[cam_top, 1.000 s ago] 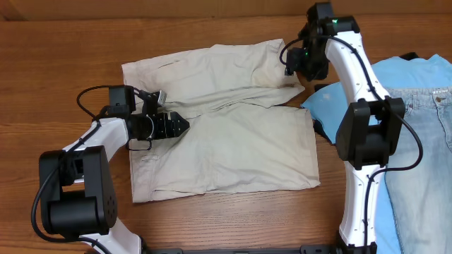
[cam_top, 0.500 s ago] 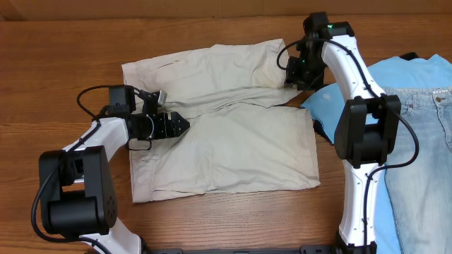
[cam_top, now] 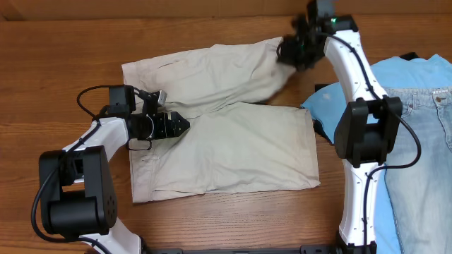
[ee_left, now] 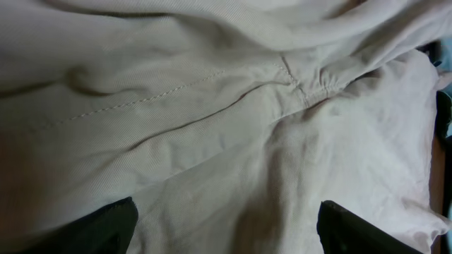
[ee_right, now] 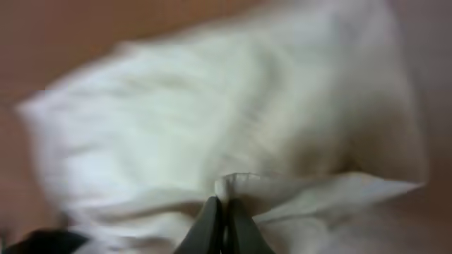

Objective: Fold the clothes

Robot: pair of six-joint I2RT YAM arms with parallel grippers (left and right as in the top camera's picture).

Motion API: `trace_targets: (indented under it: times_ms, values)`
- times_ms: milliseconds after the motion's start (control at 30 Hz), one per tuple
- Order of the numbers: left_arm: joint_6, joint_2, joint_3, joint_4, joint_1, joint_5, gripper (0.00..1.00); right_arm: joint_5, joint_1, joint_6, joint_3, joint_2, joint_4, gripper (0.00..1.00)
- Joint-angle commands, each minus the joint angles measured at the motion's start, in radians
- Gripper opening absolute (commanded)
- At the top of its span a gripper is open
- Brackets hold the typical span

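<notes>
Shorts (cam_top: 233, 141) lie spread on the table (cam_top: 56, 56), with the waistband toward your left arm and both legs running toward your right arm. Your left gripper (cam_top: 182, 125) sits over the crotch area with its jaws spread wide. In the left wrist view its two dark fingers (ee_left: 99, 229) stand at the lower corners; beige cloth fills the whole gap between them, and the crotch seam lies just ahead of the tips. You cannot tell from these views whether those tips press on the cloth or hang just above it. Your right gripper (cam_top: 291, 48) is at the hem corner of the far leg, its jaws closed on a fold of the shorts. In the blurred right wrist view the fingertips (ee_right: 212, 222) meet, and a hemmed edge rises straight out of the pinch, with the rest of the leg stretching away beyond the tips. Seen from overhead, that corner is drawn up toward the closed jaws, while the near leg lies flat. Beside your right arm, on the side away from the shorts, a T-shirt (cam_top: 332, 106) lies with jeans (cam_top: 424, 155) on it.
</notes>
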Motion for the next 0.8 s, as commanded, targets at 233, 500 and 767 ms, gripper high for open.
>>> trace_targets:
  times_ms: [233,500,767]
  values:
    - [0.000,0.068,-0.028,-0.041,0.005,-0.131,0.86,0.428,-0.010,-0.075,0.094,0.004,-0.206,0.04]
    - [0.000,0.068,-0.028,-0.041,0.005,-0.131,0.87,0.584,-0.048,0.066,-0.001,0.025,-0.415,0.07]
    - [0.000,0.068,-0.028,-0.044,0.005,-0.131,0.88,0.538,-0.058,0.084,-0.009,0.025,-0.486,0.82]
